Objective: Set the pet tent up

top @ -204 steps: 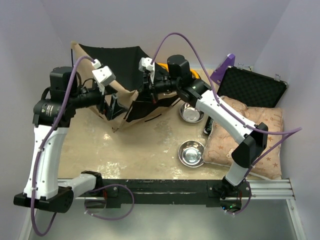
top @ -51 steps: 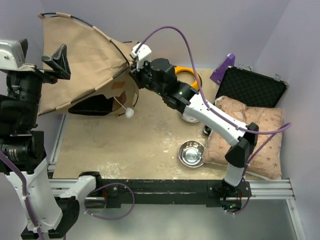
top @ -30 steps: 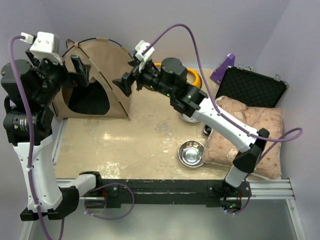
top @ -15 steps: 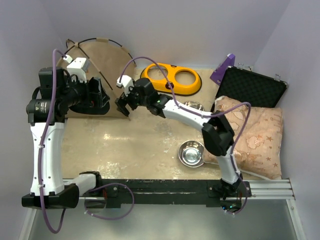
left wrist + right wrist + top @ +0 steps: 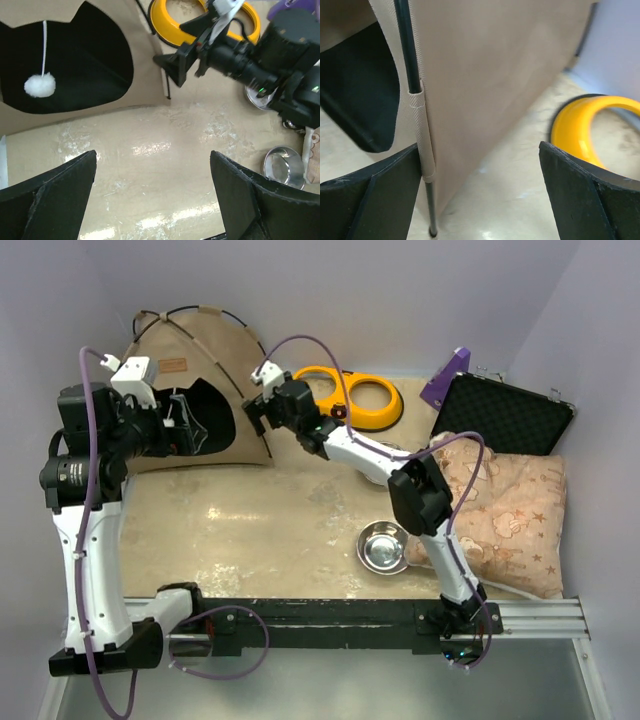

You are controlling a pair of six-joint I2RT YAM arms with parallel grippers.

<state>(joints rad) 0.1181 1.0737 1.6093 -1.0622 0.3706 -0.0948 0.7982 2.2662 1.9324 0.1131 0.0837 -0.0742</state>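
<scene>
Claw state first: your left claw (image 5: 152,160) is spread wide and holds nothing. It hangs just in front of the tent (image 5: 215,350) and faces the arched door (image 5: 65,60), where a white pompom (image 5: 40,85) dangles.

The tent stands upright at the back left of the desk (image 5: 270,530), close to the wall, and looks fully set up.

Your right claw (image 5: 479,150) is also spread and empty. It sits at the tent's right front corner with a black pole (image 5: 409,50) just inside its left finger.

Expect the tent to be light and springy. The fabric is soft and the poles are thin and bendy, so a nudge would probably tip or slide it. If it needs shifting, take it by a sleeved pole near the base, not by the loose cloth.

The desk is beige, scuffed and shiny, and likely slick.

Right of the tent lie a yellow feeder (image 5: 350,400), then a steel bowl (image 5: 383,545), a cushion (image 5: 510,510) and an open black case (image 5: 505,415). Pale violet walls close in behind the tent and on both sides, so you have little room to swing.
</scene>
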